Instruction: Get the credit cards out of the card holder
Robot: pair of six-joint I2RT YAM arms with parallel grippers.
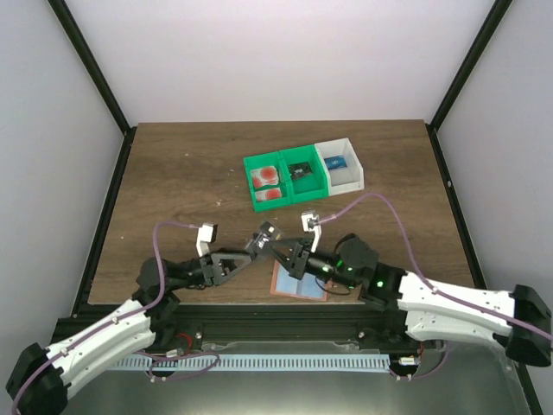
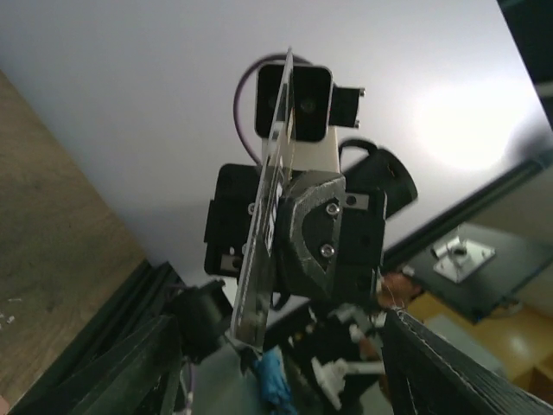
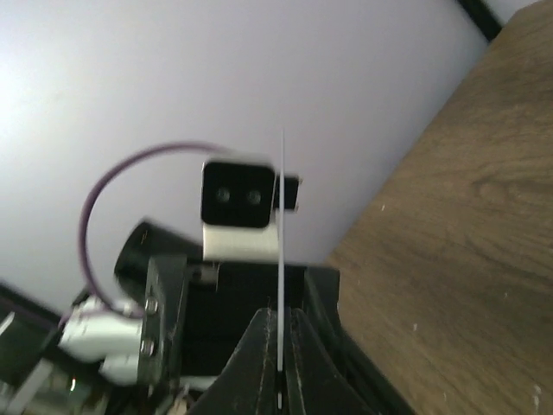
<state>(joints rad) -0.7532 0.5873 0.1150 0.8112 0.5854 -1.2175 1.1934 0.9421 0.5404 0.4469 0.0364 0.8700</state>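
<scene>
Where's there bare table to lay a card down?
Bare wood lies left of the green bin, and right of the white bin to the table edge. Crowded: the near middle, where the left gripper and right gripper meet by the card holder.

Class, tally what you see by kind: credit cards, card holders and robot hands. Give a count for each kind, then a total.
Credit cards: 5 (three lying in the green bin, one in the white bin, one gripped edge-on by the right hand)
Card holder: 1
Robot hands: 2 (the right hand, and the left hand standing open)
Total: 8
</scene>
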